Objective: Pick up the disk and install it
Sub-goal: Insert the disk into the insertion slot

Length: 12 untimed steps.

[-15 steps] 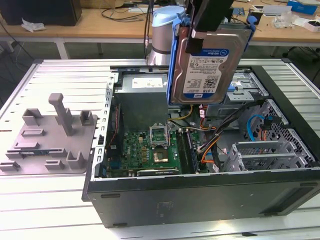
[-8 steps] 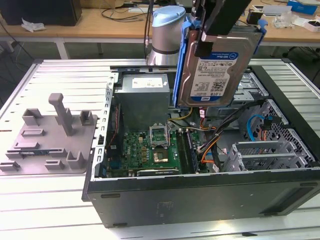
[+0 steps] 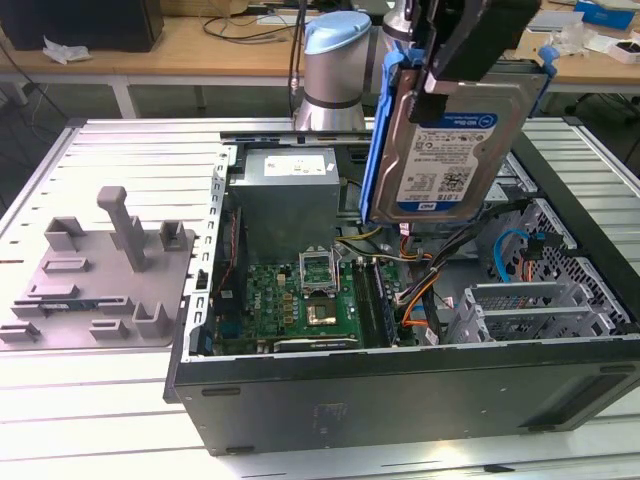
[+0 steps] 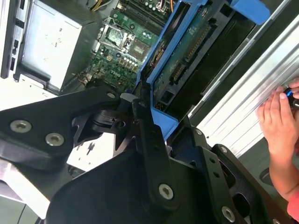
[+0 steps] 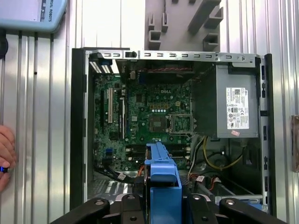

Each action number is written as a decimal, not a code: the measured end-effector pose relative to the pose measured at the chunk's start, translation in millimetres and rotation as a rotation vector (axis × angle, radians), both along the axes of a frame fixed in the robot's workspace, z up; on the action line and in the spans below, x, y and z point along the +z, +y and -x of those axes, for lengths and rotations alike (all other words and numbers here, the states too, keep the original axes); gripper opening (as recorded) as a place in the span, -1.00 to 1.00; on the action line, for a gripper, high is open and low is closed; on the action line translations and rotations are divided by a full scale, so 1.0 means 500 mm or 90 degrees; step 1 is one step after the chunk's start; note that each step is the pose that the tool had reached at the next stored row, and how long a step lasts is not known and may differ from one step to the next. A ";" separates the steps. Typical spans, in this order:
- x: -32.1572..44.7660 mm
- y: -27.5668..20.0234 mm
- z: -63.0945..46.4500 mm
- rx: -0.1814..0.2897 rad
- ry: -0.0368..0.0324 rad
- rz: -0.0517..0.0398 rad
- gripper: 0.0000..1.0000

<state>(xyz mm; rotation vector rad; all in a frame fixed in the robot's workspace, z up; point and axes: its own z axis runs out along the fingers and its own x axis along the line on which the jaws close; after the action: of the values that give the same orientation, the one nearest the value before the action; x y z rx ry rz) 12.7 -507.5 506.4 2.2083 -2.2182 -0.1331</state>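
- Ribbed silver metal bench (image 3: 90, 420) carries everything.
- Open black computer case (image 3: 400, 385) lies on its side at the bench's middle, with its green motherboard (image 3: 300, 295) exposed.
- Grey moulded fixture plate (image 3: 100, 285) sits beside the case, toward the bench's edge on the exterior view's left.
- Silver rectangular hard-drive disk with a white-and-blue label and blue plastic frame (image 3: 450, 150) hangs tilted above the case's far side, off the bench.
- Black fingers (image 3: 478, 45) pinch the disk's upper end.
- A person's hand (image 5: 5, 156) is over the bench near the case.
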 end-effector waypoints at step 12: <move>-0.005 -0.0434 -0.033 -0.001 0.0000 -0.0035 -0.26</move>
<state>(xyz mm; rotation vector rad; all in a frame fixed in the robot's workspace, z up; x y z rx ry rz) 29.2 -529.2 504.0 2.2096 -2.2221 -0.1394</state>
